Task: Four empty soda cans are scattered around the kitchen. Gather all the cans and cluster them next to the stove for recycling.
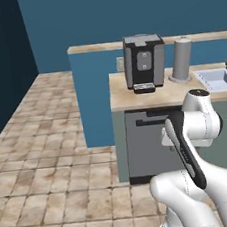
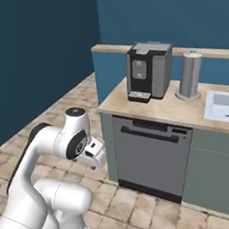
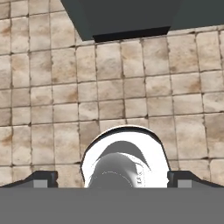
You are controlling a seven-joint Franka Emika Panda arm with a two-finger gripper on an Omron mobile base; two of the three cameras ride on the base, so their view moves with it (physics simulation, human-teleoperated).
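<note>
Item: progress toward gathering the soda cans beside the stove, as our cameras have it.

Hand. Our gripper (image 3: 112,177) points down at the brown tiled floor (image 3: 131,96); its two dark fingertips (image 3: 43,178) sit wide apart at about 7 and 5 o'clock in the hand view, nothing between them. We record it as open and empty.

Arm. Folded close over the base, elbow high, in front of the grey dishwasher (image 2: 150,152).

Counter stock. On the beige counter (image 1: 134,99) we list a black-and-steel coffee machine (image 1: 144,62) and, at its 3 o'clock, a tall silver cylinder (image 1: 181,59) of about the same height, which is no can. A sink (image 1: 221,78) lies further toward 3 o'clock, at the edge of the left base view.

Task items. Soda cans: none entered; we find no small red or purple cylinder on the counter or the floor here. Stove: none entered either, so we cannot say where the cluster spot lies from this position.

Status, as our judgement. No can held, and no gathered cans to be seen. We cannot tell whether any can already stands by the stove. What is left at the least: locate a can, drive to it, grasp it, carry it to the stove.
</note>
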